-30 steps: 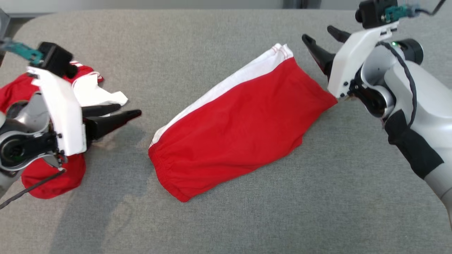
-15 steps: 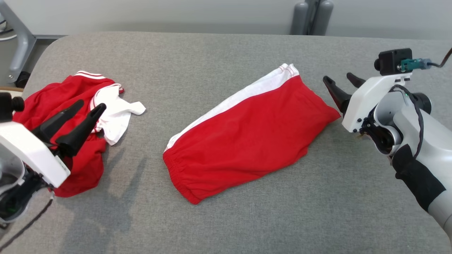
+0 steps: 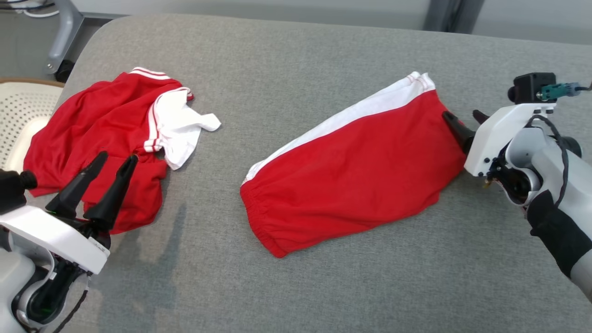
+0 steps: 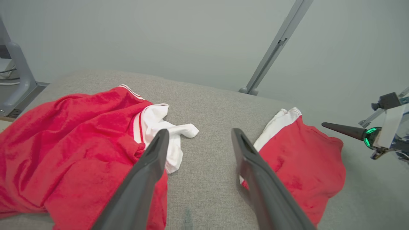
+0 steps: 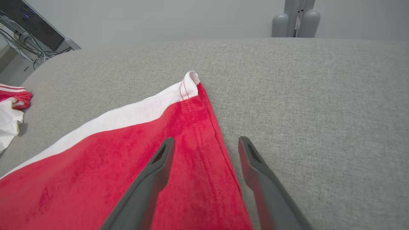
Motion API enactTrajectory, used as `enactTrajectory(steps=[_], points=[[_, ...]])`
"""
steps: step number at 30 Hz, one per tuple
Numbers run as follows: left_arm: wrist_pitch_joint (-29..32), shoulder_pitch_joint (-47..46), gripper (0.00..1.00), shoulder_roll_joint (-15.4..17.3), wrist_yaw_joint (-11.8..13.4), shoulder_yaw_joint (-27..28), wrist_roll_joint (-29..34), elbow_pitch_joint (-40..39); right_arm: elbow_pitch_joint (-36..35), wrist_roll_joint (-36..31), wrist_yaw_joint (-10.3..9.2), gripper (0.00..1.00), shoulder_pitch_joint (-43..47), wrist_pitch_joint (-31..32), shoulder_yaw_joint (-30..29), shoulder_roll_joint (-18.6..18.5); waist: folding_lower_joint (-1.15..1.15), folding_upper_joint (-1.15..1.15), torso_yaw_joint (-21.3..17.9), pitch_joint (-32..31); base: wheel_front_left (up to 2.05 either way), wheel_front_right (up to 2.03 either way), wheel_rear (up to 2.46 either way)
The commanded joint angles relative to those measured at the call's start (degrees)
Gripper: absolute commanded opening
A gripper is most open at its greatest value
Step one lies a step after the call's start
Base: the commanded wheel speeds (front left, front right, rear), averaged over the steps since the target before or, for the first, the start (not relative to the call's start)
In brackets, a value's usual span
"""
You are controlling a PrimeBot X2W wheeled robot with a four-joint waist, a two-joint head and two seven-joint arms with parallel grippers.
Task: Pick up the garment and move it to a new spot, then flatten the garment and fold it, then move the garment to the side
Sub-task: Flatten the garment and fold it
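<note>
Tabletop: grey woven-fabric tabletop, flat, with a rounded far-left corner.
Wall: plain pale grey wall behind the far edge.
Light: soft and even, with faint shadows on the fabric.
Stand: curved grey metal stand leg off the far-left corner.
Post: grey metal post with two rounded feet, behind the far edge.
Left side: cream perforated plastic surface, just beside the tabletop.
Equipment: dark box with loose cables; details unclear.

**What we cannot see in full**

In our head view the left pincer covers the near edge of the crumpled garment. On the right pincer, the far finger is mostly behind the white housing. A perforated cream object at the left is cut off; we cannot name it.
</note>
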Motion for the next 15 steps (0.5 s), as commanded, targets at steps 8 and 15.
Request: enactTrajectory(steps=[8,15], points=[[-0.5,6.0,1.00,-4.4,-1.5,6.2,1.4,1.1,5.0,2.1,0.03,1.00,-1.2,2.7,-0.3,0.2,0.00,0.00,3.0,1.8,0.00,0.00,0.00],[-0.5,9.3,1.00,-7.5,-2.2,9.2,4.0,2.0,6.0,3.9,0.03,0.62,-0.5,6.9,-0.1,1.4,0.00,0.00,3.2,1.5,0.00,0.00,0.00]])
